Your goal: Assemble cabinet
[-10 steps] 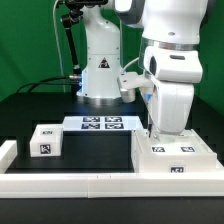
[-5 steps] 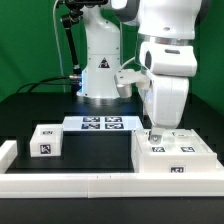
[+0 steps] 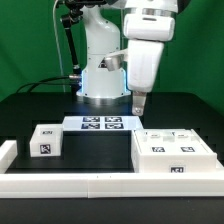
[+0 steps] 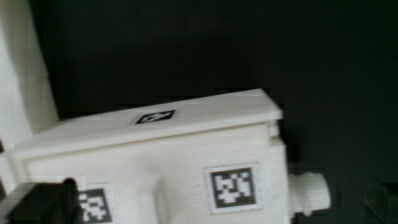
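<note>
The cabinet body point(image 3: 175, 152) is a big white box with several marker tags. It lies on the black table at the exterior view's right, against the front rail. In the wrist view it point(image 4: 160, 150) fills the lower half, with a white peg on one side. A small white tagged drawer block point(image 3: 44, 140) sits at the exterior view's left. My gripper point(image 3: 139, 104) hangs in the air above the cabinet's far left corner. It holds nothing and its fingers look apart. Both dark fingers show at the wrist view's edge.
The marker board point(image 3: 103, 124) lies flat in front of the robot's base point(image 3: 100, 85). A long low white border rail point(image 3: 90, 186) runs along the table's front, with a short piece point(image 3: 8, 150) at the exterior view's left.
My gripper has risen from the cabinet's top and moved toward the exterior view's left and back. The cabinet and the drawer block have not moved.
</note>
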Available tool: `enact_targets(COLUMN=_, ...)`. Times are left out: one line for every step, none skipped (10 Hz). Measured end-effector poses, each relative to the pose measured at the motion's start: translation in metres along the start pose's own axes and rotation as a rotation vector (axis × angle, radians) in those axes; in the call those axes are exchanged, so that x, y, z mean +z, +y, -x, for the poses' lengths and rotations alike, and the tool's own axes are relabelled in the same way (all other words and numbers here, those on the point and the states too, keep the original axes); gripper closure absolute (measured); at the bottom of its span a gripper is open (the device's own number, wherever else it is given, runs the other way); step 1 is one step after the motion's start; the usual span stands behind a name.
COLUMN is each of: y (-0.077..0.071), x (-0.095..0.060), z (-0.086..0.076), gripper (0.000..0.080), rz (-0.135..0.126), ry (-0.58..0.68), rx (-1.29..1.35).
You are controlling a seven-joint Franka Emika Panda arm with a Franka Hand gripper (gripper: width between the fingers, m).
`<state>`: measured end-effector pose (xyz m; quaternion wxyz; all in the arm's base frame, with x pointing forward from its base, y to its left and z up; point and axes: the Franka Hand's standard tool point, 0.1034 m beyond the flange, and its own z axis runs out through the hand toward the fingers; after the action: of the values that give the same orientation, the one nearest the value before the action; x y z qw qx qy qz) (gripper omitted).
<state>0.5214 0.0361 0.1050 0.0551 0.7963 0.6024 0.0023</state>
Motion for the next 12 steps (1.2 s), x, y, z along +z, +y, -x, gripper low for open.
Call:
enact_targets(y=-0.013, x=0.000, z=0.000, gripper=0.0002, rz=0.019, ry=0.021, rx=0.044)
enact_targets(y=-0.028, x=0.003, z=-0.006, gripper=0.0002, rz=0.031, ry=0.047, rx=0.112)
enact_targets(y=-0.041, x=0.008, z=-0.015, gripper=0.0002, rz=0.043, ry=0.074, rx=0.113)
enact_targets(y=-0.040, x=0.008, z=-0.012, gripper=0.0002, rz=0.036, ry=0.067, rx=0.113)
enact_targets(y=-0.039, x=0.008, z=-0.012, gripper=0.0002, rz=0.036, ry=0.067, rx=0.128)
enact_targets(y=-0.040, x=0.008, z=-0.013, gripper=0.0002, rz=0.034, ry=0.069, rx=0.154)
enact_targets(y=-0.040, x=0.008, z=-0.013, gripper=0.0002, rz=0.033, ry=0.069, rx=0.197)
enact_targets(y=-0.040, x=0.008, z=-0.014, gripper=0.0002, rz=0.035, ry=0.085, rx=0.296)
enact_targets(y=-0.043, x=0.009, z=-0.014, gripper=0.0002, rz=0.041, ry=0.111, rx=0.421)
enact_targets(y=-0.047, x=0.011, z=-0.015, gripper=0.0002, rz=0.033, ry=0.123, rx=0.531)
enact_targets(y=-0.049, x=0.013, z=-0.018, gripper=0.0002, rz=0.023, ry=0.127, rx=0.601)
enact_targets(y=-0.050, x=0.015, z=-0.018, gripper=0.0002, rz=0.011, ry=0.130, rx=0.639)
